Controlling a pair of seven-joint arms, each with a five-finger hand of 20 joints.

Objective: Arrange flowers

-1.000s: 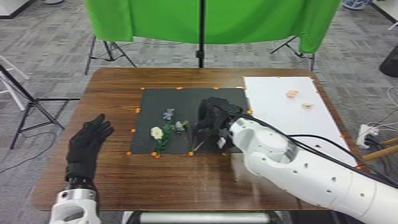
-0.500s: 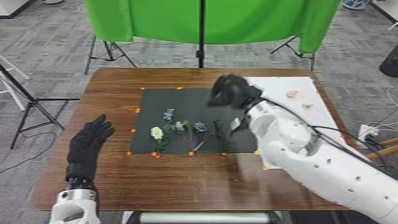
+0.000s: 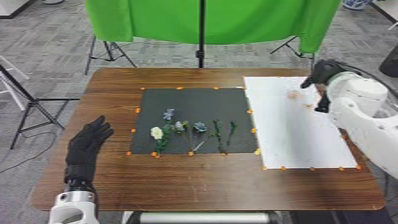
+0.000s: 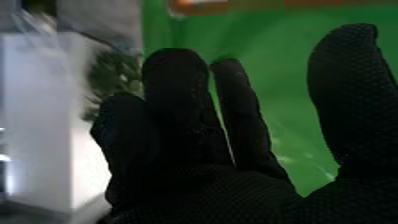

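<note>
In the head view, the brown table [image 3: 222, 186] carries a dark sheet [image 3: 169, 96] and, to its right, a white sheet [image 3: 306, 142], both edged with small orange markers [image 3: 179, 88]. Behind the table a green cloth [image 3: 151, 20] hangs at a black pole [image 3: 202, 47]; a dark tripod [image 3: 34, 102] stands off to the left. The left hand [image 3: 84, 145] is over the table's left side, fingers straight and close together. The right hand [image 3: 329, 74] is at the far right corner of the white sheet, fingers parted from the thumb; hand and arm block part of that sheet's right edge. On the dark sheet lie four blooms: a cream flower [image 3: 157, 133], a blue-violet flower [image 3: 169, 114], a small pale flower [image 3: 179, 126] and a grey-blue flower [image 3: 200, 127], with two green sprigs [image 3: 233, 130] beside them. Two small pinkish blossoms [image 3: 293, 94] lie on the white sheet, near the right hand. In the right wrist view, the right hand [image 4: 204, 192] has its fingers extended, gaps between some of them and the thumb well apart. Beyond are the green cloth, a blurred leafy plant [image 4: 108, 75] and a white panel [image 4: 40, 115].
</note>
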